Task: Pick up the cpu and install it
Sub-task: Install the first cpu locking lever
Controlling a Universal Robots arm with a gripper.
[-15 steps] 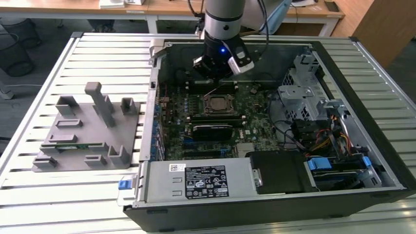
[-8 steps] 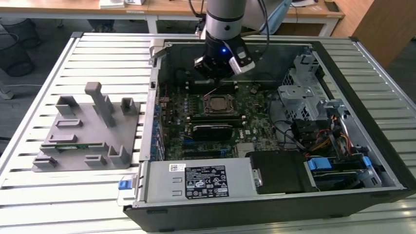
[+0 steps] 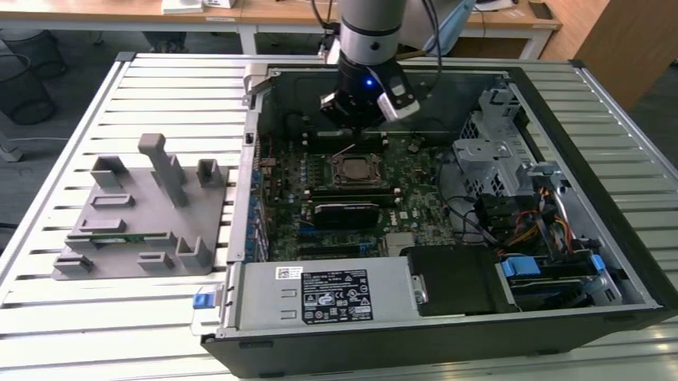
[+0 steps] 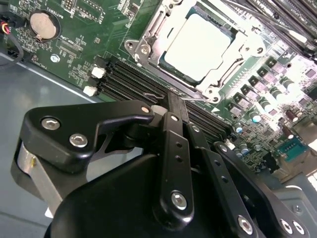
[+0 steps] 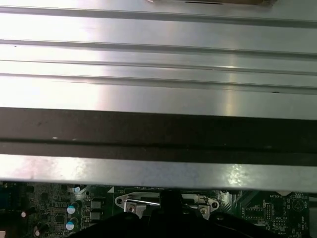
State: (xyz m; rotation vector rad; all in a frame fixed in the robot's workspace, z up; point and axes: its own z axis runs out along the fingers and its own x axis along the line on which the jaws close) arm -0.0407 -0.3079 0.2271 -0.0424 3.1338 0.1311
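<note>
Silver lid, exterior view: cpu (image 3: 353,169) lies flat in the socket frame (image 3: 354,170) at centre of the frame, on the green motherboard (image 3: 418,178) inside the open computer case (image 3: 625,262).
Arm, exterior view: gripper (image 3: 358,119) hangs just above the chip in the picture, upper centre, pointing down into the case; the arm's body hides the fingertips.
Fixture, exterior view: grey plastic fixture (image 3: 148,214) sits on the slatted table (image 3: 180,79) at left of the frame, well apart from the gripper, with a thin green memory stick (image 3: 111,238) lying in it.
Chip, second wrist view: cpu (image 4: 198,47) in upper centre, pale square top seated inside the socket frame (image 4: 143,47); frame looks unlatched (a judgement, the lever is not clearly traced).
Jaws, second wrist view: black linkage of the gripper (image 4: 173,106) fills the lower half; fingers converge to one narrow tip with nothing between them, so I read them as clenched and empty.
Key relation, second wrist view: chip lies straight beyond the tip, toward the top of the frame, near but apart; being square, it has no long axis to align with.
First wrist view: case wall (image 5: 158,134) crosses mid-frame; socket frame (image 5: 166,201) peeks at bottom centre.
</note>
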